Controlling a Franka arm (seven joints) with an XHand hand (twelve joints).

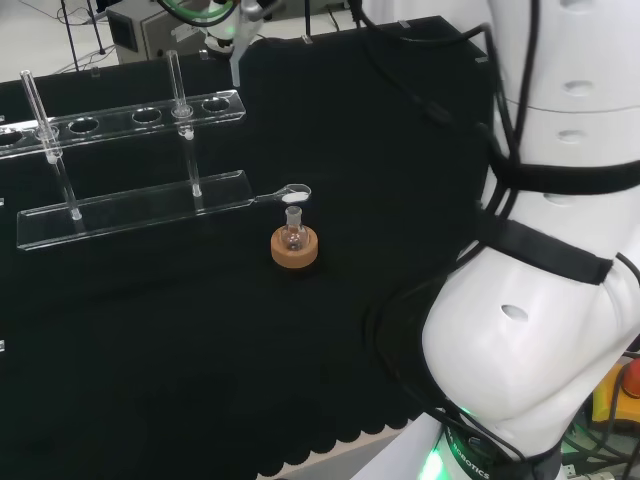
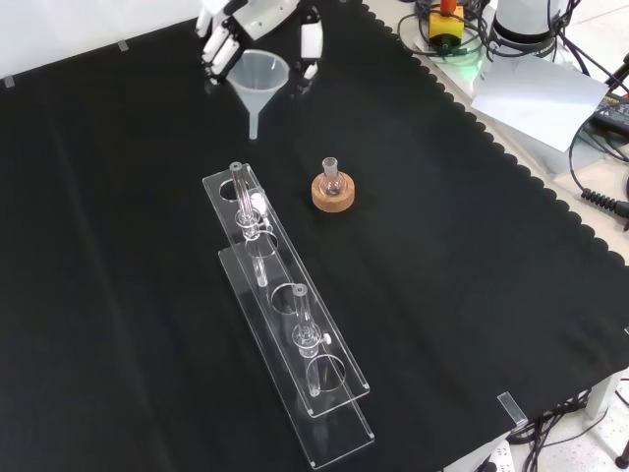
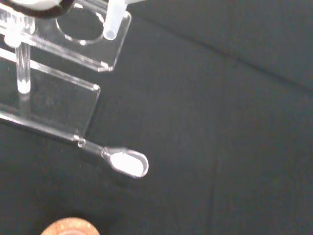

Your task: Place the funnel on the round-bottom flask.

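A clear plastic funnel hangs stem down above the cloth, with the hand shut on its rim; fingers curl down either side of the cone. In the head view the funnel's stem shows at the top, beyond the rack's end. The small round-bottom flask stands upright on a cork ring, nearer the camera and to the right of the funnel in the front view. In the head view the flask sits mid-cloth. The wrist view shows the funnel stem and the cork ring's edge.
A long clear test-tube rack with two tubes runs beside the flask. A small clear spoon with white powder lies between the rack's end and the flask, also seen as the spoon in the wrist view. The arm's white links stand at the head view's right.
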